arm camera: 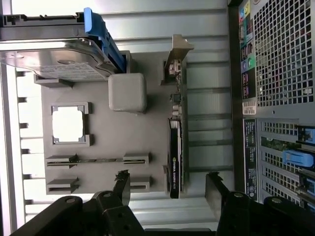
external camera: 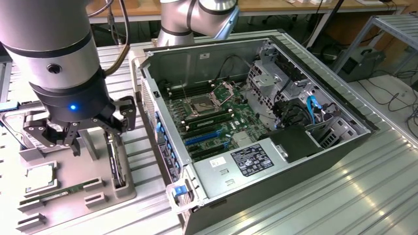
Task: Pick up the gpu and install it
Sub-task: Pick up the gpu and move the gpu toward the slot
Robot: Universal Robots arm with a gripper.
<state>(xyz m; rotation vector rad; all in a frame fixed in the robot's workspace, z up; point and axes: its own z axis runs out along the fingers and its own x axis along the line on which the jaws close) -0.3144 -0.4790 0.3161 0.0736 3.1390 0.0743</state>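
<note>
The gpu [arm camera: 175, 142] stands on its edge in a slot of the grey holder tray [arm camera: 108, 137], with its silver bracket [arm camera: 177, 51] at one end. In the exterior view the gpu [external camera: 116, 164] is a thin dark card at the tray's right side, beside the open computer case [external camera: 261, 122]. My gripper [external camera: 85, 132] hovers above the tray and is open, holding nothing. In the wrist view the gripper [arm camera: 168, 189] has one black finger on each side of the card's line, above the card and apart from it.
The tray also holds a silver hard drive [arm camera: 54, 54] in a blue caddy, a CPU [external camera: 40, 178] and a RAM stick [external camera: 58, 193]. Inside the case, the motherboard shows blue expansion slots [external camera: 202, 139] and a power supply [external camera: 251, 159]. Everything rests on a ribbed metal table [external camera: 339, 196].
</note>
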